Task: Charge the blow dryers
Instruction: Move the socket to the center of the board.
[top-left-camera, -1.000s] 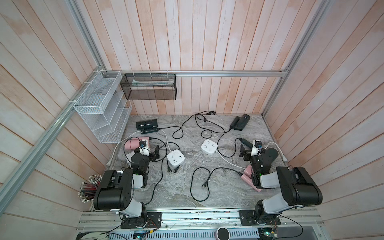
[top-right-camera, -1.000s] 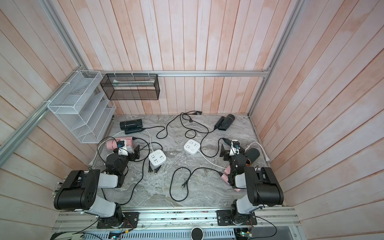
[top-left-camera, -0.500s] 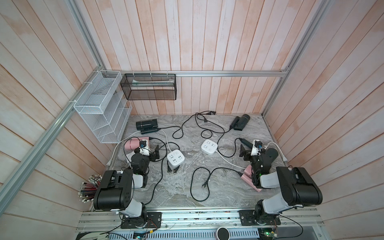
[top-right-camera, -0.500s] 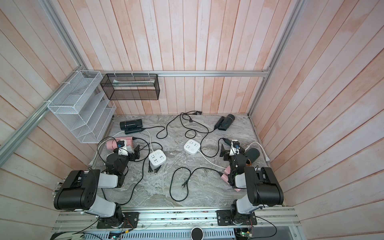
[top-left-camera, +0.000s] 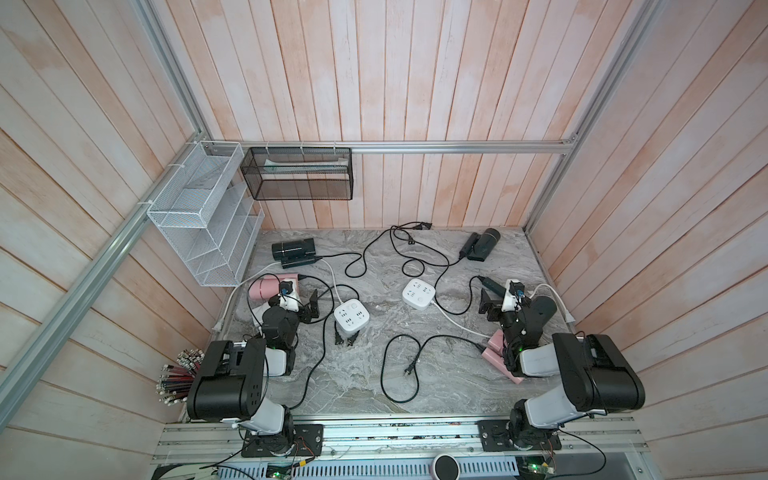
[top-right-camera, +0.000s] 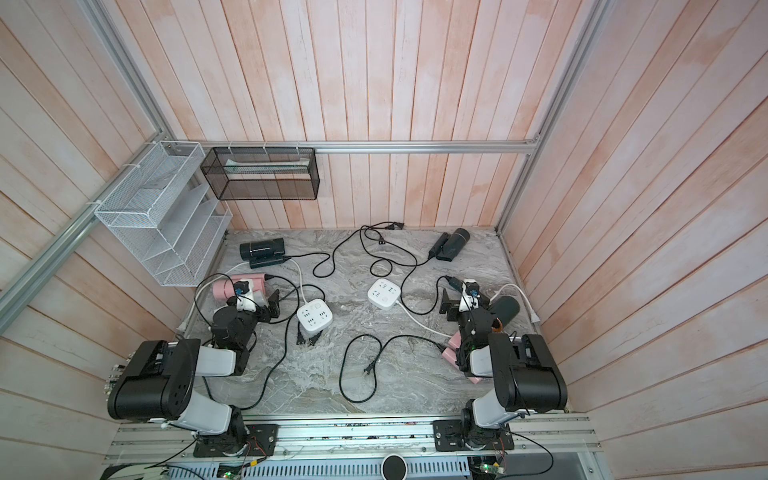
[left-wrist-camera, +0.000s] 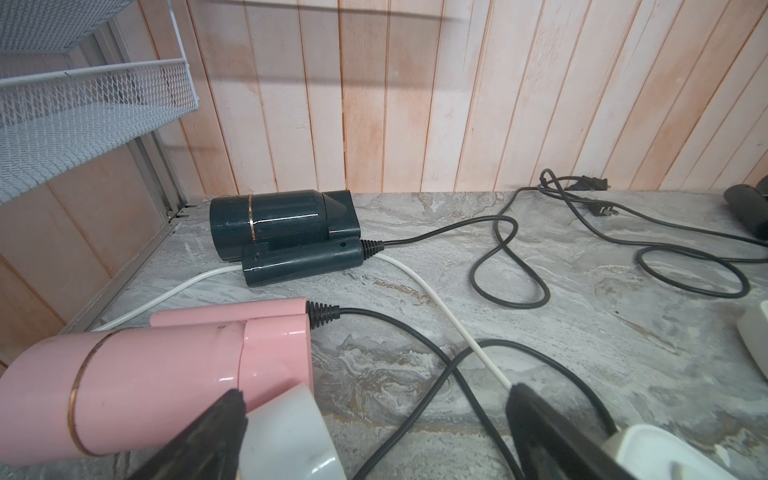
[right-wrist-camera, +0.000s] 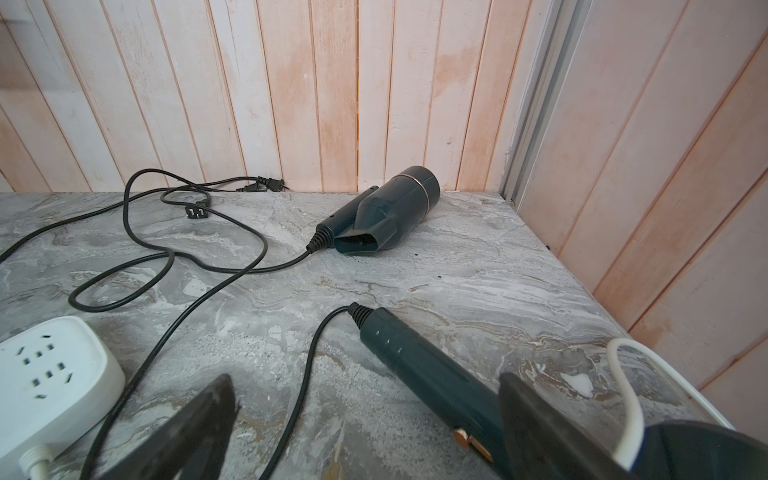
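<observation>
**Dryers and loose cords spread across a marble bench in a plank-walled booth**

A grey, veined bench (top-left-camera: 361, 374) forms the base of a booth closed on three sides by pale, pink-washed plank walls (top-left-camera: 415, 83) and braced with aluminium rails (top-left-camera: 457, 146). A white wire rack (top-left-camera: 203, 220) hangs on the left wall and a black mesh basket (top-left-camera: 299, 174) on the back wall, both above the stone. A bundle of sticks (top-left-camera: 178, 378) stands outside the bench's left edge.

The blow dryers lie scattered. A dark dryer (top-left-camera: 294, 253) sits in the back-left corner and a second dark dryer (top-left-camera: 482, 245) near the back-right corner. A pink dryer (top-left-camera: 266, 286) lies by the left wall, and a second pink dryer (top-left-camera: 492, 356) is partly hidden under the right arm (top-left-camera: 590, 374).

Black cords (top-left-camera: 365, 257) loop over the surface. A pair of plugs (top-left-camera: 424, 225) rests near the back wall, and a single plug (top-left-camera: 409, 371) lies toward the front. Two white socket cubes sit mid-bench, the left cube (top-left-camera: 351, 318) with two more plugs (top-left-camera: 338, 340) lying just beside it, the right cube (top-left-camera: 419, 294) well apart from them.

The left tool (left-wrist-camera: 374, 432) hangs low with its jaws spread wide, gripping nothing. A pale dryer (left-wrist-camera: 291, 428) and a black cord lie between its fingers, just beside the pink dryer. The right tool (right-wrist-camera: 370, 428), equally wide and empty, hangs over a third dark dryer (right-wrist-camera: 424, 365), whose handle lies close by one finger.
</observation>
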